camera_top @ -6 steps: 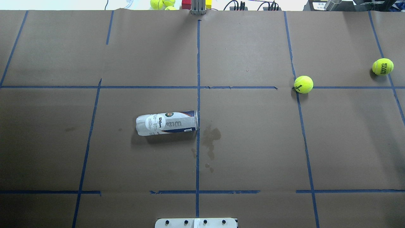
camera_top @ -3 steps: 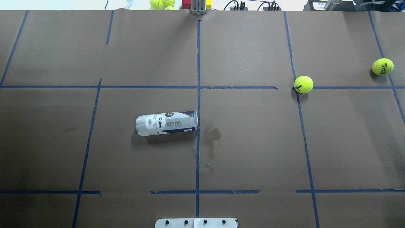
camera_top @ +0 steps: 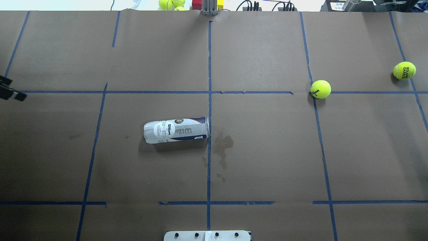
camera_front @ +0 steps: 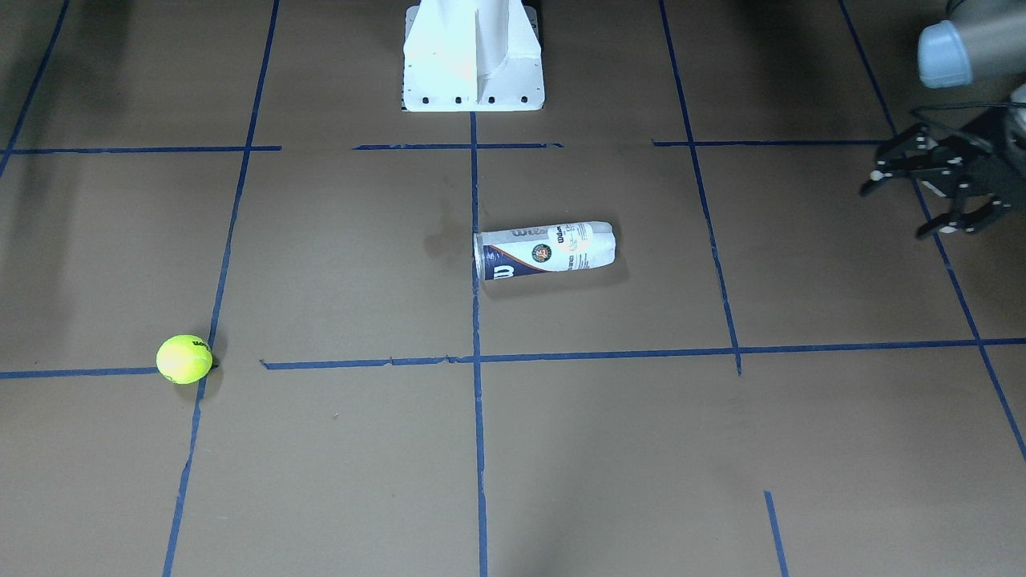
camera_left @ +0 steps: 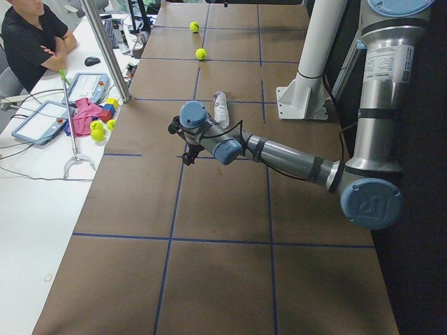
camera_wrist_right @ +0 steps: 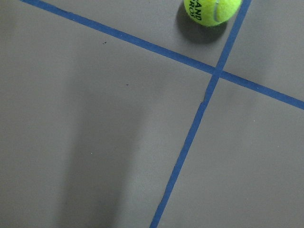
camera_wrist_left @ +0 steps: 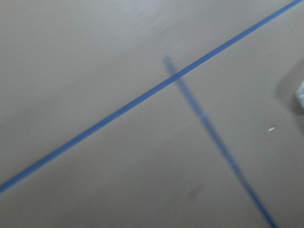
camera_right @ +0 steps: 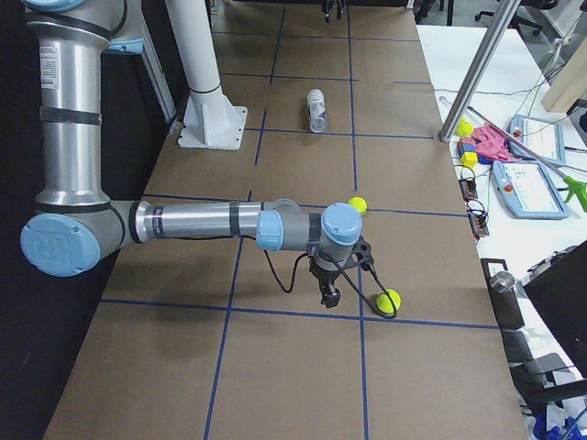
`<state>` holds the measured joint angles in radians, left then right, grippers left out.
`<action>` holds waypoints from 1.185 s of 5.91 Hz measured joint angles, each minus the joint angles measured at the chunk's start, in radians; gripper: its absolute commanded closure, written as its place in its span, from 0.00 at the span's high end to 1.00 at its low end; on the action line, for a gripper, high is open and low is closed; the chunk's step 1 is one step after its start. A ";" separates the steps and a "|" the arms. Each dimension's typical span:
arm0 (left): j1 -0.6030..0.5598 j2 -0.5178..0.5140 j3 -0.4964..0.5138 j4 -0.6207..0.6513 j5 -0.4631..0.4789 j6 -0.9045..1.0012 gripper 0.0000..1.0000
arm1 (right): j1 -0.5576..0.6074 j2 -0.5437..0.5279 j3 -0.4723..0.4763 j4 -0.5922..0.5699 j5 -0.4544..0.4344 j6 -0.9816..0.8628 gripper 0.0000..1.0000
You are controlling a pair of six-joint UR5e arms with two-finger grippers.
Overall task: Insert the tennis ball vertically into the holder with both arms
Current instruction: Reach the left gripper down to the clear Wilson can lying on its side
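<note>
1 clear plastic tennis-ball can with a navy-and-white label [camera_top: 176, 130] lay on its side near the middle of the brown paper table top [camera_top: 267, 150]. Its open mouth pointed to my right and sat at a long blue tape line [camera_top: 209, 67]. A bright yellow-green fuzzy tennis ball [camera_top: 320, 89] sat on my right side, well apart from the can, on a crossing of tape lines. A 2nd ball [camera_top: 404, 70] like it, with dark letters, sat farther right, close to the table's end. My left black gripper [camera_front: 902, 204] hung over the table far out on my left, well apart from the can. Its 2 fingers were spread wide and held nothing. My right black gripper [camera_right: 328, 291] hung near the 2nd ball. Its fingers were wide open too.
</note>
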<state>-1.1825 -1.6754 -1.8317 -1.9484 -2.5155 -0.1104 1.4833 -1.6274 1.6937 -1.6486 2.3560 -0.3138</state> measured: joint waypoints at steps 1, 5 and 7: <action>0.098 -0.119 -0.004 0.004 0.015 -0.037 1.00 | 0.000 -0.001 0.008 0.001 0.014 -0.001 1.00; 0.486 -0.373 0.008 0.023 0.373 -0.040 1.00 | -0.017 -0.051 -0.011 0.175 0.038 0.001 1.00; 0.540 -0.459 -0.006 0.145 0.436 0.032 1.00 | -0.028 -0.052 -0.034 0.250 0.042 0.002 1.00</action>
<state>-0.6424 -2.1349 -1.8379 -1.8030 -2.0797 -0.0781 1.4556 -1.6795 1.6593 -1.3988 2.3980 -0.3115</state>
